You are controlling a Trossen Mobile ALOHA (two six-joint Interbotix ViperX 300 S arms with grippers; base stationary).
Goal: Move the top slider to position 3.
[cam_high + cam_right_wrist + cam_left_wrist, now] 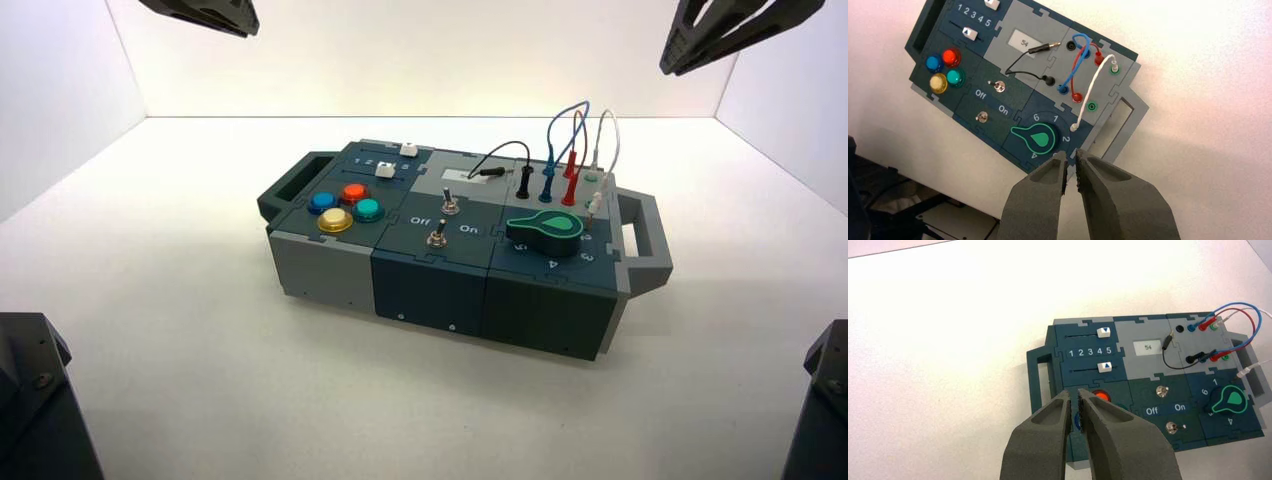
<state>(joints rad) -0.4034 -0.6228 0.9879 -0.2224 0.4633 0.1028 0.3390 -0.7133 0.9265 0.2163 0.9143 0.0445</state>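
Observation:
The top slider [407, 150] is a small white knob in the slot of the dark teal panel [372, 158] farther from the coloured push-buttons [343, 207], at the box's far left corner. In the left wrist view the top slider [1103, 332] sits above the 5 of the lettering 1 2 3 4 5. It shows cut off at the edge of the right wrist view [993, 4]. My left gripper [1074, 394] hangs high above the box's left end, shut and empty. My right gripper [1071, 155] hangs high over the right end, shut and empty.
A second white slider [1104, 366] rides the nearer slot, also by the 5. The box carries two toggle switches [444, 220], a green knob [545, 230], plugged wires [560, 150], a small display [1148, 347] reading 54, and end handles [645, 240]. Both arms [205, 15] [735, 35] stay raised.

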